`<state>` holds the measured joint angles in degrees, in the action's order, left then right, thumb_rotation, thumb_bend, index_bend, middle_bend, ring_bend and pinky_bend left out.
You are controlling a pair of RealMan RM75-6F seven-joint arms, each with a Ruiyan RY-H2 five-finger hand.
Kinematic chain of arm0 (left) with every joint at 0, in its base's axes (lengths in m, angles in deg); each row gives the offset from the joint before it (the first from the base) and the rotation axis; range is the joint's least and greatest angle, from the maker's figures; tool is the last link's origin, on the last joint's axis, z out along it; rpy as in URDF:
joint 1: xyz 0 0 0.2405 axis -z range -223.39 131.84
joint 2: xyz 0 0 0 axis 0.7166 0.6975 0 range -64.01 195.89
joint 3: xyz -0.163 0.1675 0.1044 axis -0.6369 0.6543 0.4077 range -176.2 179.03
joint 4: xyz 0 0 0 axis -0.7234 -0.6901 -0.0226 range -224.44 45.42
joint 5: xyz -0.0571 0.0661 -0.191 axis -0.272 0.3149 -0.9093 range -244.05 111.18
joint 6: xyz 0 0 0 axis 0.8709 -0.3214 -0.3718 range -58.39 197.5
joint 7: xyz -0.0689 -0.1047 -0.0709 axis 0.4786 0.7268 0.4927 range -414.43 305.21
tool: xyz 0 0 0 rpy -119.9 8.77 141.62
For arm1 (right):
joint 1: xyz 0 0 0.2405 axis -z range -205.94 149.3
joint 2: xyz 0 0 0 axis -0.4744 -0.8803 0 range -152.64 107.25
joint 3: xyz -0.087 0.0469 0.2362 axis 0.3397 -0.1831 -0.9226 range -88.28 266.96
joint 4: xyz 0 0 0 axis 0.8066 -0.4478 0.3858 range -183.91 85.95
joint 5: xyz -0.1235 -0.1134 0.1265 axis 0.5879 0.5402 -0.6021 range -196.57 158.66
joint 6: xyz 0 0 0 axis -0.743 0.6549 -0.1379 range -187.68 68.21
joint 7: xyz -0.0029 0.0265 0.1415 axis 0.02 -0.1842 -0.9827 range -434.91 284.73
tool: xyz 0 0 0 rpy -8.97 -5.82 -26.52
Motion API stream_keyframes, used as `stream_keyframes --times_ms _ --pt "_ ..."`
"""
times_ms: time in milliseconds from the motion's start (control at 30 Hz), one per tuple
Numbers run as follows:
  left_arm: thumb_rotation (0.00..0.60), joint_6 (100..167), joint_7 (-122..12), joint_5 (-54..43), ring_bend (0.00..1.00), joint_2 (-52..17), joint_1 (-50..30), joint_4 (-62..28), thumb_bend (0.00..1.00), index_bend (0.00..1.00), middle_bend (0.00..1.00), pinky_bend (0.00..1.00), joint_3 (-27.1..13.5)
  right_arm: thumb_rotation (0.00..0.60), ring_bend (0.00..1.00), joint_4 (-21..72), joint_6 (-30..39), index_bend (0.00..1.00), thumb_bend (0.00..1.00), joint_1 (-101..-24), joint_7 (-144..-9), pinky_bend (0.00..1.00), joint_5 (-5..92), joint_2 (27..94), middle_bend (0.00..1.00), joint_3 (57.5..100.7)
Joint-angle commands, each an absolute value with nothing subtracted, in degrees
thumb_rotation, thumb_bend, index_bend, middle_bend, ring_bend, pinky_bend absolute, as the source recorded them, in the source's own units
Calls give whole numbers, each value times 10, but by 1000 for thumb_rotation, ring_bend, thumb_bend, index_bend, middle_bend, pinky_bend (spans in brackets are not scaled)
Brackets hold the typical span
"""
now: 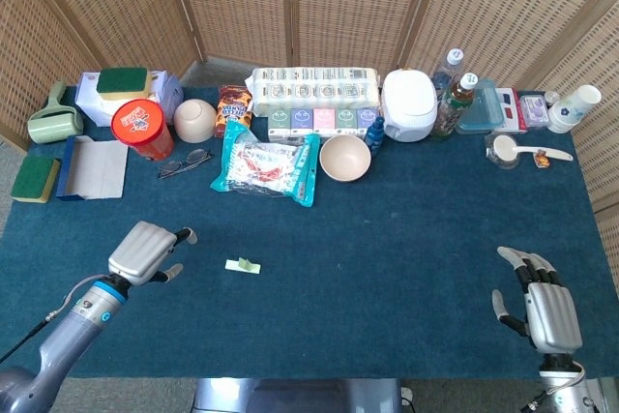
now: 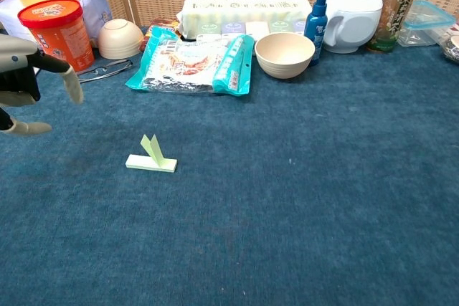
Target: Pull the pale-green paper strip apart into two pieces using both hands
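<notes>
Strip [image 2: 150, 164] lies flat, long axis left-right, flap upright.

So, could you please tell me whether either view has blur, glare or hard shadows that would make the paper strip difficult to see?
Head view: even, soft light, no glare; the paper strip is sharp but small. Chest view: the strip is crisp, its raised flap casting only a faint shadow on the blue cloth; the left hand at the frame's edge looks slightly blurred.
</notes>
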<state>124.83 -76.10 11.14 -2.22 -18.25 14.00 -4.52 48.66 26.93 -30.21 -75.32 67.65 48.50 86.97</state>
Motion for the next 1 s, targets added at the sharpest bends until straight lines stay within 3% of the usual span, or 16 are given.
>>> stream_keyframes --times_ms 33,533,1000 --pt "600 1246 -769 102 1000 -34 -178 133 272 358 969 999 -42 600 192 486 267 173 478 -303 -753 160 676 487 243 869" --pt "600 1226 -796 68 1000 -112 -142 86 271 437 975 1000 -37 600 193 477 268 173 478 -299 -753 160 669 489 243 869" --pt "600 1216 -815 41 1000 -166 -114 39 271 428 975 1000 -35 600 193 471 270 173 478 -292 -759 160 662 487 244 870"
